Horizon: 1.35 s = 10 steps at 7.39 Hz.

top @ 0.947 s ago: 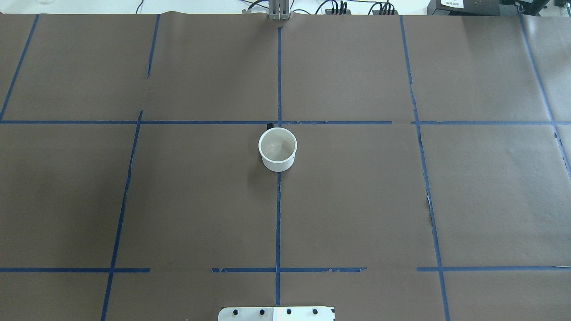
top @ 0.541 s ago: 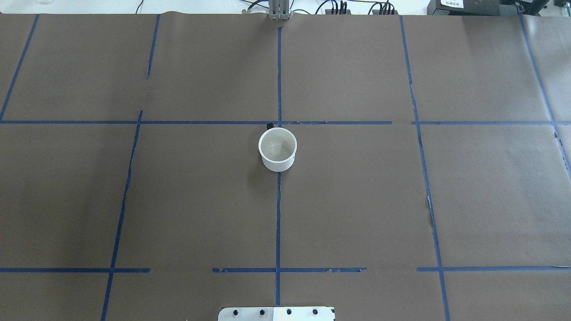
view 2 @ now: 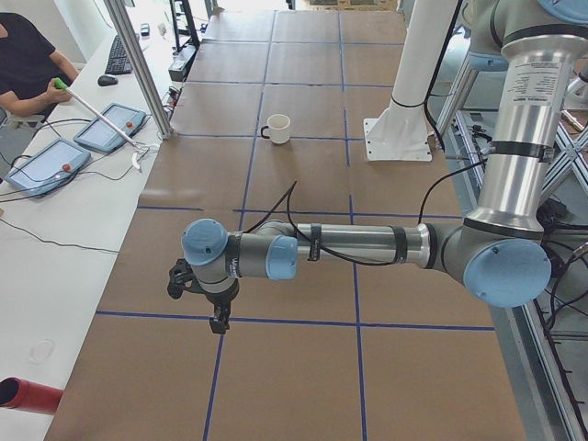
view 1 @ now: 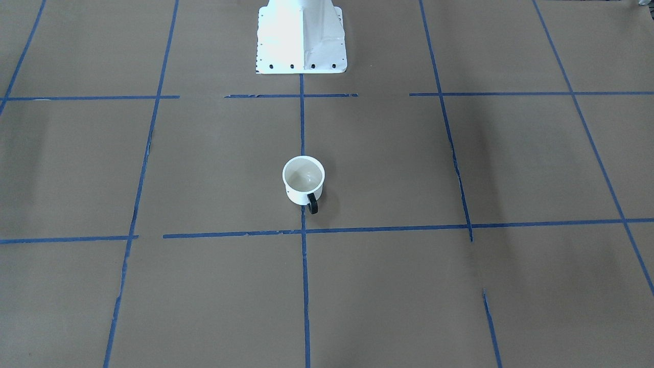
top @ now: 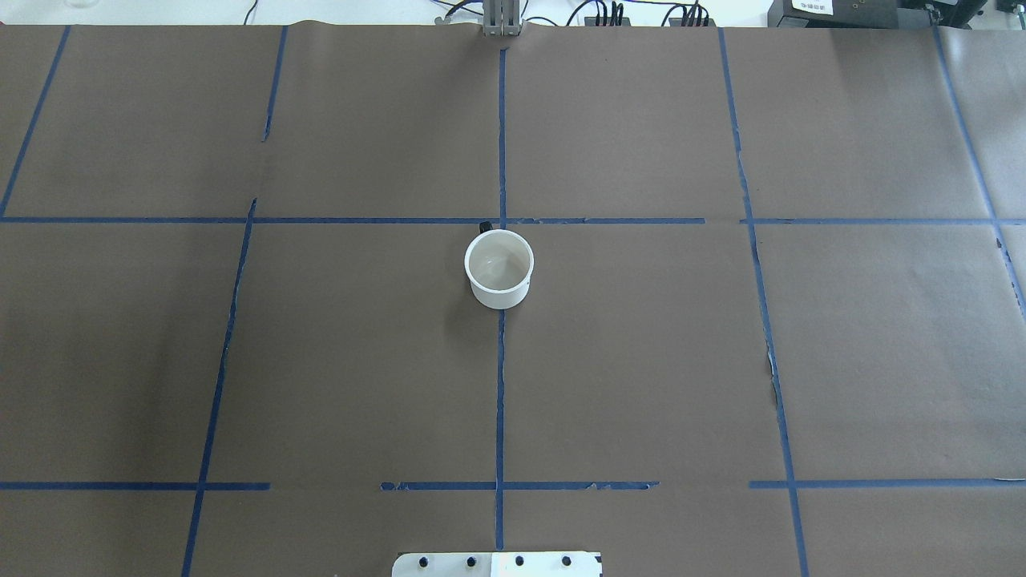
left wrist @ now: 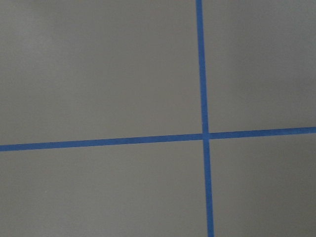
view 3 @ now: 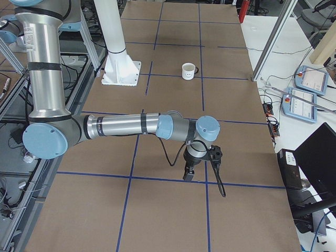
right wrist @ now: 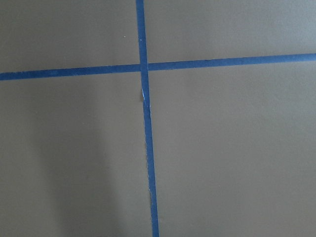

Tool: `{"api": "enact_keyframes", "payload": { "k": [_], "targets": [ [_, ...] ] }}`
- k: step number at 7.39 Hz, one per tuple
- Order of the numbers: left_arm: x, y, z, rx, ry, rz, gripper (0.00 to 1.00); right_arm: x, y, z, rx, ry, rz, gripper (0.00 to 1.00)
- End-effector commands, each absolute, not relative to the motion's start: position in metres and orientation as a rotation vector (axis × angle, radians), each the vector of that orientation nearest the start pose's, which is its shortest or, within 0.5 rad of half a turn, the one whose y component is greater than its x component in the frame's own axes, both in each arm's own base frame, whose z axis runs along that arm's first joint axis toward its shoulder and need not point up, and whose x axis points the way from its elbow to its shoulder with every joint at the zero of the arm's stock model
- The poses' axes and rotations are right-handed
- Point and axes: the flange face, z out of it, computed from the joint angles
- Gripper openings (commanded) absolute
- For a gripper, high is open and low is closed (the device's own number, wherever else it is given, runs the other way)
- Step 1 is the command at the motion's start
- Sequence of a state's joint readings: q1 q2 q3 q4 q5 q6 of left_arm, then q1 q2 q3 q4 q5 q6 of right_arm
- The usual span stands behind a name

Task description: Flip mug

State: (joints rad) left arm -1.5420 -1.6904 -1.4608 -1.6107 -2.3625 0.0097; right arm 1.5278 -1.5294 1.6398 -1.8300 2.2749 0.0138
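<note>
Brown paper-covered table (top: 641,361), blue tape grid (top: 501,136)

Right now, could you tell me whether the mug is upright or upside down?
Upright. The mug stands on its base, mouth up; the overhead view looks into its pale, empty interior.

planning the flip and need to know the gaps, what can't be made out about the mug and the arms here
Left fingers: only in the exterior left view, small and dark; open or shut cannot be told.
Right fingers: only in the exterior right view; same doubt.
Handle: in the overhead view, mostly hidden behind the mug.
Wrist views: only paper and tape, no mug, no fingers.
</note>
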Motion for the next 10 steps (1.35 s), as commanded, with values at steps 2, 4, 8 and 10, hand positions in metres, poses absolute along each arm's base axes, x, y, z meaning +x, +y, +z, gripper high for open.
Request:
{"api": "enact_keyframes", "payload": {
  "k": [2,4,8,10],
  "targets": [
    [-0.032,-0.541,0.643,0.026,0.797,0.060,1.00,0.048,-0.497,0.634,-0.162,-0.698,0.024,1.00],
    [-0.034,-0.516,0.643,0.027,0.797,0.060,1.00,0.048,-0.497,0.634,-0.162,-0.698,0.024,1.00],
    [-0.038,-0.508,0.644,0.025,0.796,0.053,1.00,0.048,-0.497,0.634,-0.162,-0.698,0.025,1.00],
    [-0.039,-0.506,0.646,0.023,0.796,0.050,1.00,0.048,-0.497,0.634,-0.162,-0.698,0.024,1.00]
  ]
}}
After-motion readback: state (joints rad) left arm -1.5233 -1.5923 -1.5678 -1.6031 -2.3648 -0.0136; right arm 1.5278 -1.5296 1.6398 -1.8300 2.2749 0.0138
